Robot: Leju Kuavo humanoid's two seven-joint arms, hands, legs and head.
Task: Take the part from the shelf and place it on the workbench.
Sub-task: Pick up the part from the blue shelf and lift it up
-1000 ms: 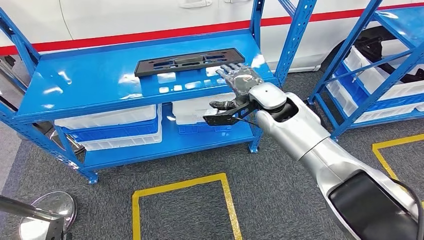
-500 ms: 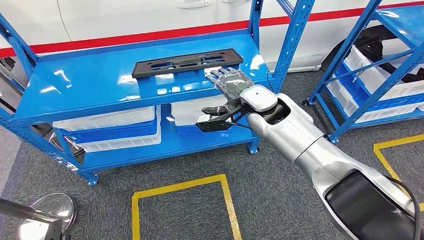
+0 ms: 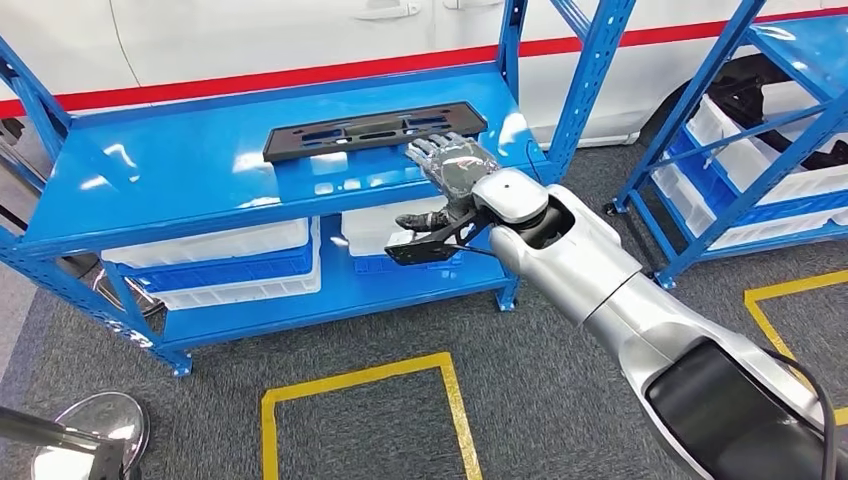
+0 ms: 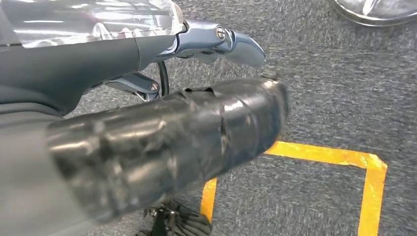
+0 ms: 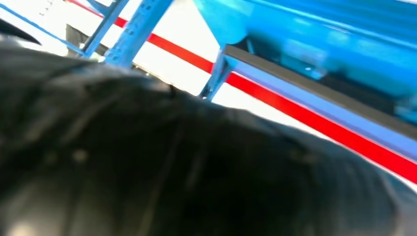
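Over the shelf (image 3: 180,185), right hand (image 3: 455,163) spread flat, fingertips at part (image 3: 370,127)

Glossy shelf (image 3: 180,185); seemingly matt plastic part (image 3: 370,128)

Bright even light, glare on blue shelf (image 3: 200,170), blurred wrist views.

Workshop: blue steel racks (image 3: 200,180), yellow floor markings (image 3: 360,380)
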